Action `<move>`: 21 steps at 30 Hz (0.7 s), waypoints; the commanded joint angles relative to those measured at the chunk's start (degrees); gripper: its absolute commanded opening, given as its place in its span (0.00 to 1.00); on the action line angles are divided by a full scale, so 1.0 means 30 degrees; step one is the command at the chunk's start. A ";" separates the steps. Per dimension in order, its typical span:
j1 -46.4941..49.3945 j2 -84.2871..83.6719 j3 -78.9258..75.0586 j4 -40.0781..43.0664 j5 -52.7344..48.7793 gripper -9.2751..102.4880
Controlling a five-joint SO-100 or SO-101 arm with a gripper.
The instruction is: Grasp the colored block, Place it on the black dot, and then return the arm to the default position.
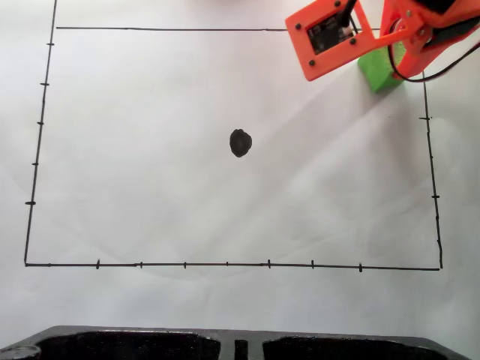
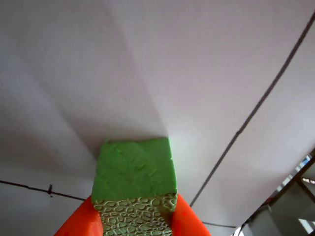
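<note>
- The orange arm (image 1: 337, 37) comes in at the top right corner of the fixed view, its boxy housing tilted over the white paper (image 1: 150, 112) that covers the surface.
- Just below and behind that housing sits the colored block (image 1: 379, 71) — bright green, partly hidden by the arm, right at the top right corner of the drawn rectangle (image 1: 225, 265).
- In the wrist view the block (image 2: 135, 169) fills the lower middle, its crackled face turned toward the camera, with an orange finger pressed against each side of it.
- The gripper (image 2: 135, 221) is closed around the block, the fingers (image 2: 78, 221) only as far apart as the cube is wide.
- I cannot tell whether the block rests on the paper or is lifted just clear of it.
- The black dot (image 1: 240, 142) lies near the middle of the rectangle, well apart from the block — down and to the left of it in the fixed view.
- A dark tray-like edge (image 1: 225, 345) runs along the bottom of the fixed view.
</note>
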 commanded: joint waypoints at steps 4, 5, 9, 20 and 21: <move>0.0645 0.1992 -0.0703 0.0703 -0.0703 0.14; 0.0879 0.2344 -0.0703 0.0908 -0.0908 0.14; 0.2109 0.3604 -0.0703 0.1875 -0.2109 0.15; 0.7705 0.5742 -0.0498 0.2871 -0.6680 0.14; 0.8320 0.5684 -0.0498 0.2900 -0.7061 0.14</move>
